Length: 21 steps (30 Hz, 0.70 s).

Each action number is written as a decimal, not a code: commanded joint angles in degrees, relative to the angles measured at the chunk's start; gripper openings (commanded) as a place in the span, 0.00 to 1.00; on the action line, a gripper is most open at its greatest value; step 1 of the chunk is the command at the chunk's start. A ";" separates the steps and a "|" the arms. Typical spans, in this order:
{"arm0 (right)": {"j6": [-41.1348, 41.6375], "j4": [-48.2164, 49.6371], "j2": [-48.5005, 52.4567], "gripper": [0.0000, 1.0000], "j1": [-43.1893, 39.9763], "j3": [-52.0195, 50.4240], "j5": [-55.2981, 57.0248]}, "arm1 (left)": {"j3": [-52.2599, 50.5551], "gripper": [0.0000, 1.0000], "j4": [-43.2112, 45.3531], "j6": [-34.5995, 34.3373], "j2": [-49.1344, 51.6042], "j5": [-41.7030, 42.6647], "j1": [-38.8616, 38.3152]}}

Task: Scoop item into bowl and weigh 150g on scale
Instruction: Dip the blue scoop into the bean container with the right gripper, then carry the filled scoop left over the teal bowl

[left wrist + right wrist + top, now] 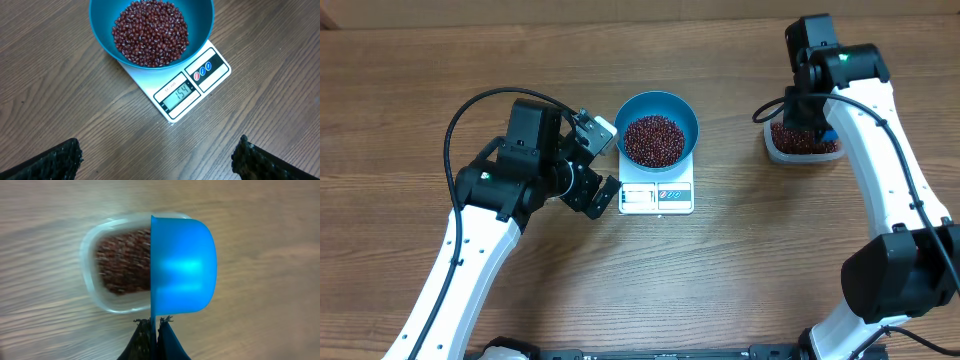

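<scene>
The blue bowl (658,127) (150,32) stands on the white scale (656,196) (175,95) at mid-table, holding a heap of dark red-brown beans (654,139) (150,32). The display (178,94) reads 154. My left gripper (596,164) (156,159) hovers open just left of the scale, with only bare table between its fingers (55,160). At the far right my right gripper (810,118) (154,323) is shut on the handle of a small blue scoop (182,266), held on edge over a clear tub (804,145) (117,262) of beans.
The clear tub sits near the table's right side, under the right arm. A black cable (470,115) loops from the left arm. Wood table (740,270) surrounds the scale on all sides.
</scene>
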 commanded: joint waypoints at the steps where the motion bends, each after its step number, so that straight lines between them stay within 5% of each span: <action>1: -4.85 -0.55 -0.83 0.04 -0.07 8.31 -13.31 | -0.22 1.00 0.09 -1.01 0.44 0.85 -0.13; 9: -11.04 0.31 -1.27 0.04 0.79 12.68 -42.93 | -0.22 1.00 0.09 -1.01 0.44 0.83 -0.13; 16: -10.97 1.46 -1.14 0.04 6.05 12.44 -42.40 | -0.22 1.00 0.09 -1.01 0.44 0.85 -0.13; 21: -8.22 1.79 0.83 0.04 12.35 12.44 -30.53 | -0.22 1.00 0.09 -1.01 0.44 0.85 -0.13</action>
